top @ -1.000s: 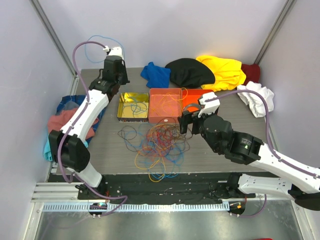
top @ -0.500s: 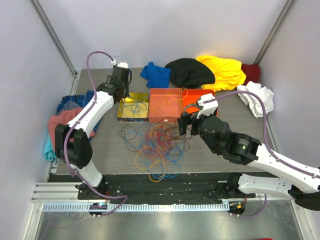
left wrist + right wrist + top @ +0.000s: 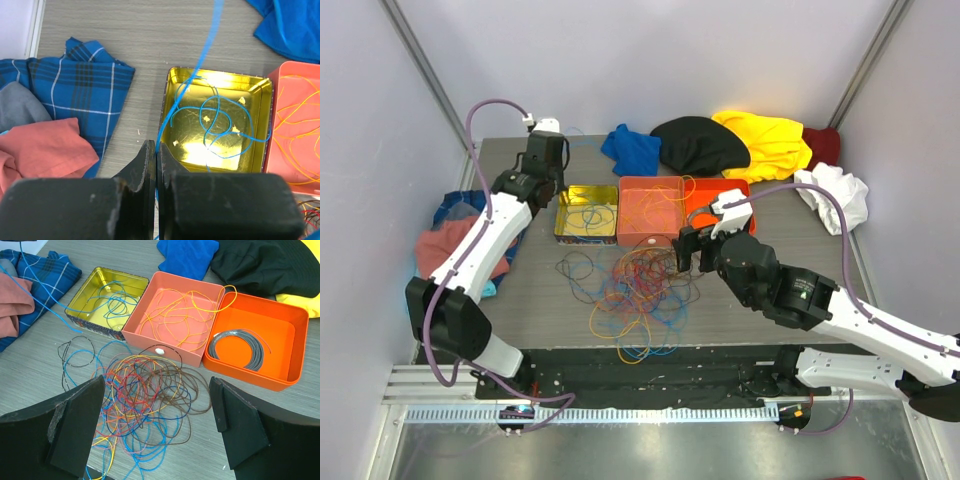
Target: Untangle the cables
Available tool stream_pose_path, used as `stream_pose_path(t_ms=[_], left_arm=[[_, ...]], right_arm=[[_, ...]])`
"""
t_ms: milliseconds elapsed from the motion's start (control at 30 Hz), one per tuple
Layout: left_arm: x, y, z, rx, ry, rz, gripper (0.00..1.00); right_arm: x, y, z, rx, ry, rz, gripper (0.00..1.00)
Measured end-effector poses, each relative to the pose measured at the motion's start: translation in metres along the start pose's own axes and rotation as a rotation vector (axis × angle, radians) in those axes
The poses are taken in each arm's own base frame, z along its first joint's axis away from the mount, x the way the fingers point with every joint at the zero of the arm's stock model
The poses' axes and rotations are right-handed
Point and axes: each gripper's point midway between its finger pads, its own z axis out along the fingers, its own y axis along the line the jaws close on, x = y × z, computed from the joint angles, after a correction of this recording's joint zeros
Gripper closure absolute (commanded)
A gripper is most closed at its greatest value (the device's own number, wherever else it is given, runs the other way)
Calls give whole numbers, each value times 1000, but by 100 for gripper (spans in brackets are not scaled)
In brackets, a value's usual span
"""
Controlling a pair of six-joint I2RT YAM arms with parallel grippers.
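Note:
The cables point(image 3: 635, 290) lie in a loose tangle of orange, yellow, red, blue and brown loops mid-table, also below the right wrist camera point(image 3: 150, 390). My left gripper point(image 3: 547, 168) is at the back left beside the gold tin point(image 3: 587, 212). Its jaws point(image 3: 156, 155) are shut on a thin blue cable point(image 3: 210, 35) that runs over the tin point(image 3: 172, 80), where more blue cable is coiled. My right gripper point(image 3: 688, 250) hangs open high above the tangle's right side, fingers point(image 3: 156, 382) wide apart and holding nothing.
A pink box point(image 3: 650, 210) holds orange cable. The orange box point(image 3: 712, 198) holds a grey coil point(image 3: 240, 347). Cloths lie around: plaid and salmon at left point(image 3: 460, 240), blue point(image 3: 630, 148), black point(image 3: 700, 145), yellow point(image 3: 765, 140), white point(image 3: 835, 195) at the back.
The left gripper came down from higher at the back toward the gold tin, then shifted a little left, blue cable still pinched. The right gripper barely moved over the tangle, staying open.

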Motion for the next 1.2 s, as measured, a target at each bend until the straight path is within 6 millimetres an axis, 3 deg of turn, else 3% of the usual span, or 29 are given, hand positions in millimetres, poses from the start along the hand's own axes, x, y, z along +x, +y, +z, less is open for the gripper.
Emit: stream_pose_path(t_ms=[300,467,567,800,1033,1200], left_arm=[[12,4,1,-19,47,27,100],[10,18,-6,-73,38,55,100],[-7,25,-16,-97,1,55,100],[-73,34,-47,-106,-150,-2,100],[-119,40,-72,-108,-245,-31,100],[-125,38,-71,-105,-255,-35,100]], right_arm=[[5,-2,0,2,6,-4,6],[7,-1,1,-2,10,-5,6],[7,0,1,-12,14,-9,6],[8,2,1,-20,18,-20,5],[8,2,1,-21,18,-20,6],[8,2,1,-21,18,-20,6]])
